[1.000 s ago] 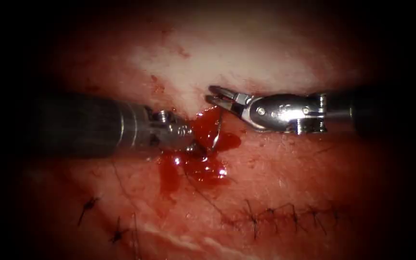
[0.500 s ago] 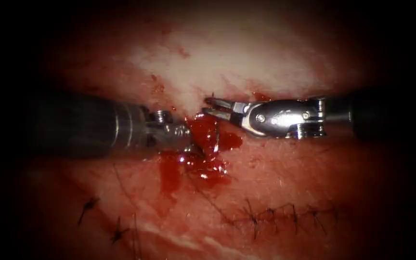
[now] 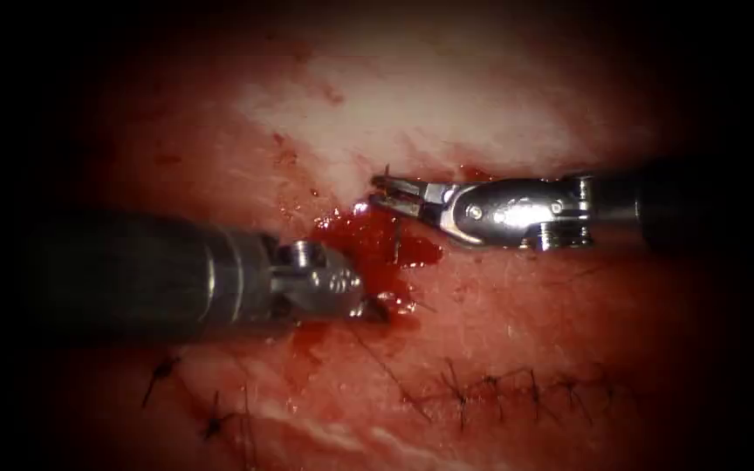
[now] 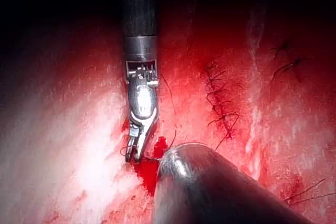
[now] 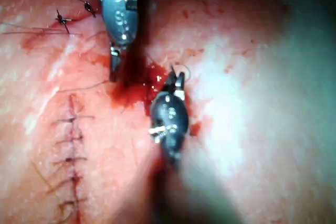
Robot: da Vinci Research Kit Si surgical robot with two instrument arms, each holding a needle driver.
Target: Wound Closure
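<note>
The tissue (image 3: pixel 447 96) has a pool of red fluid (image 3: pixel 364 240) at the open part of the cut. My right tool (image 3: pixel 379 190) reaches in from the right, with its jaws shut on the curved needle (image 3: pixel 397 237) near one end, at the pool's upper edge. The rest of the needle runs down into the fluid, so I cannot see how deep it sits in the tissue. My left tool (image 3: pixel 374 308) lies at the pool's lower edge with its jaws together and nothing visible between them. The right tool (image 4: pixel 131 153) and the left tool (image 5: pixel 114 69) also show in each other's wrist views.
A dark thread (image 3: pixel 390 371) trails from the pool toward a row of finished stitches (image 3: pixel 517 385). Two separate stitches (image 3: pixel 161 372) sit at the lower left. The stitch row (image 4: pixel 218 103) (image 5: pixel 71 140) also shows in both wrist views. The left shaft (image 4: pixel 210 187) lies close in front.
The right tool came down to the needle and closed on it. The left tool, which was at the needle in the fluid, drew away downward and no longer holds it.
</note>
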